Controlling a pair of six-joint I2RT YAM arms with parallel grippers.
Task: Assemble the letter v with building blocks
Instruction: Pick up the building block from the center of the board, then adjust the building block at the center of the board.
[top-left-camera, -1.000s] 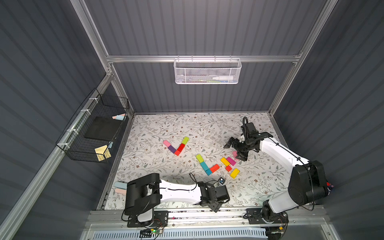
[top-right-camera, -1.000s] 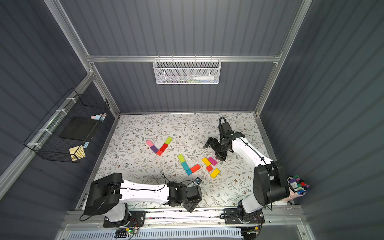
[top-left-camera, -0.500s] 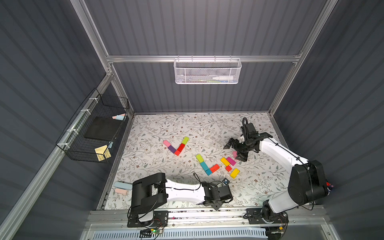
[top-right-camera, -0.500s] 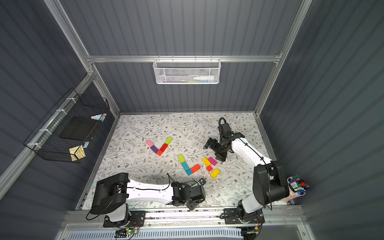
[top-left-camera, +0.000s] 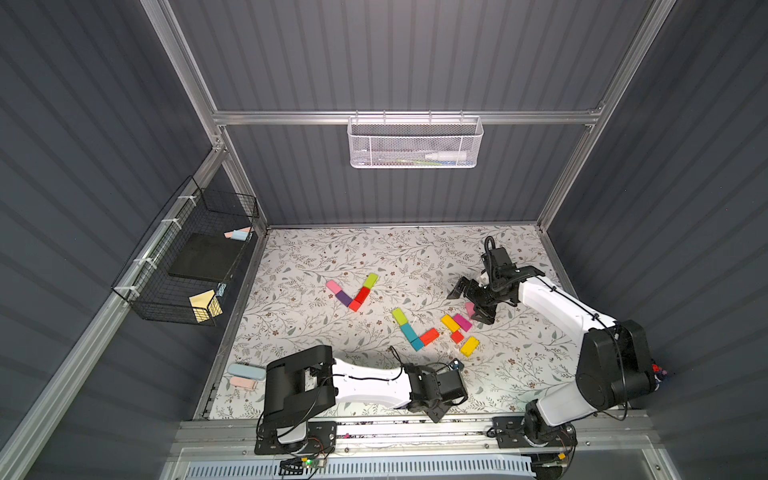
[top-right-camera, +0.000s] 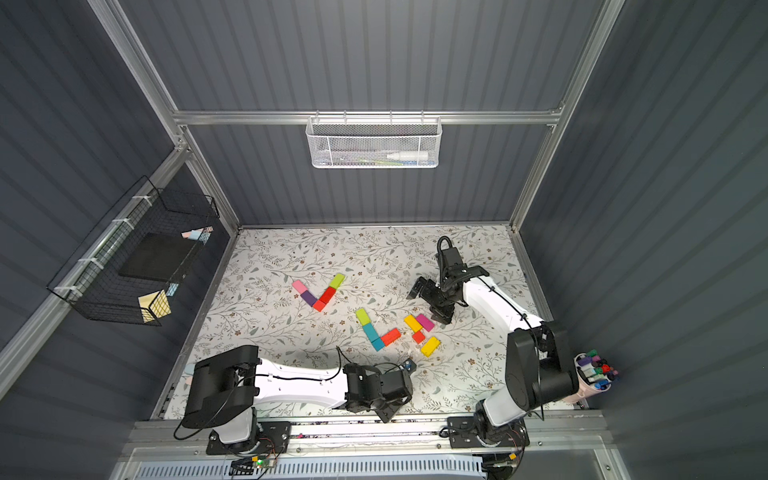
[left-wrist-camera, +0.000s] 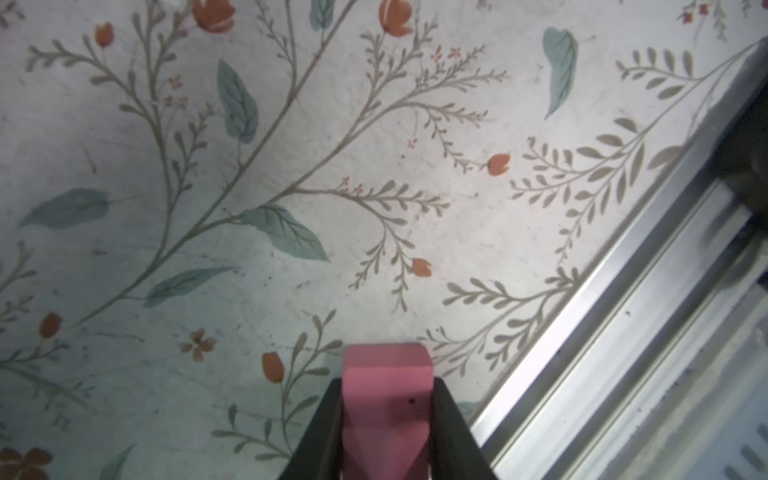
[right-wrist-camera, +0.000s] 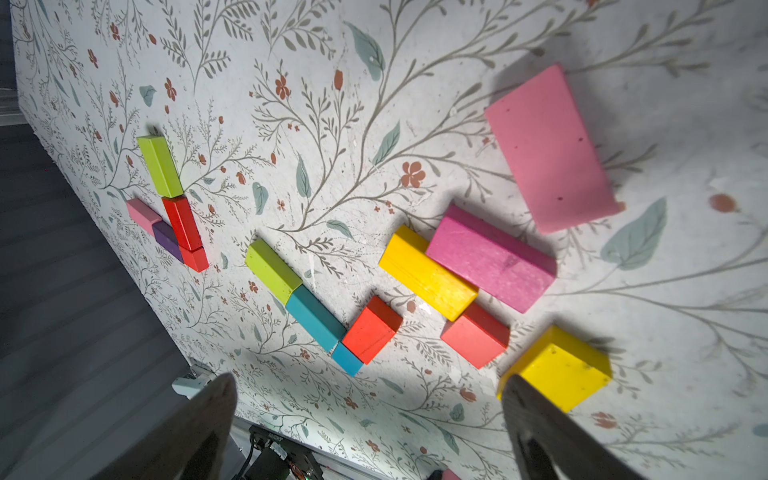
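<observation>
the far strip of the floral mat (top-left-camera: 395, 249) is left open for passage. the middle is occupied by a five-block v (top-left-camera: 361, 296), a lime-teal-red group (top-left-camera: 407, 331) and a yellow-magenta cluster (top-left-camera: 450, 322), with narrow gaps between. the near edge is blocked by the left arm (top-left-camera: 365, 380); the right side is overhung by the right arm (top-left-camera: 552, 303).

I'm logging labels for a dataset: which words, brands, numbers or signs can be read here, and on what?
None can be read.
The building blocks have plain coloured faces, no print.
The bottle in the white mesh basket is too small to show any label.
The marker pens are too small as well.
</observation>
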